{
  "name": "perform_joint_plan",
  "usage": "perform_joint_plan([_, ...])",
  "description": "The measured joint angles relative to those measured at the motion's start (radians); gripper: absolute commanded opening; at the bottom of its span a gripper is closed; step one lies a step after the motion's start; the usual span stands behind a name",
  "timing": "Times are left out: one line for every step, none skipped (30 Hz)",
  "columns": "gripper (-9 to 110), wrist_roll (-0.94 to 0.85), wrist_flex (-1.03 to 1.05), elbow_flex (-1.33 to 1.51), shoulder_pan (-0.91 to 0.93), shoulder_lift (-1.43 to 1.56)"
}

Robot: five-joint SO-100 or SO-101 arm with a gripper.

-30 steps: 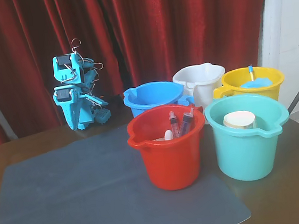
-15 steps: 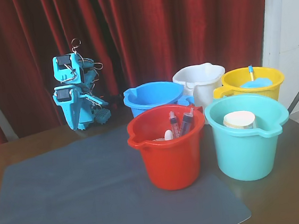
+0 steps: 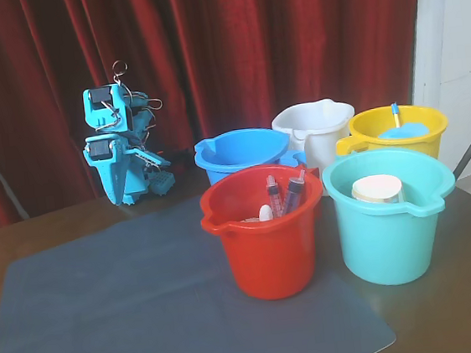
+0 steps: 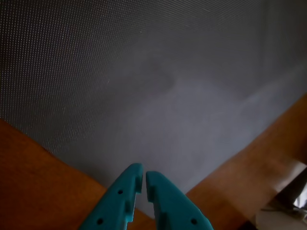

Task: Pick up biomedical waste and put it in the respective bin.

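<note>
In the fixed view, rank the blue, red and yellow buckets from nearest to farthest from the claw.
Claw is folded at the arm, back left.
1. Blue bucket, just right of it.
2. Red bucket, front centre.
3. Yellow bucket, far right.

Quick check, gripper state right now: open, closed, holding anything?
Gripper: closed and empty, fingertips nearly touching over the grey mat.
</note>
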Motion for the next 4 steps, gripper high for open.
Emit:
perform_joint_plan([0, 0.000, 0.000, 0.000, 0.000, 0.000])
perform_joint_plan([0, 0.000, 0.000, 0.000, 0.000, 0.000])
perform_joint_plan([0, 0.000, 0.000, 0.000, 0.000, 0.000])
perform_joint_plan([0, 0.000, 0.000, 0.000, 0.000, 0.000])
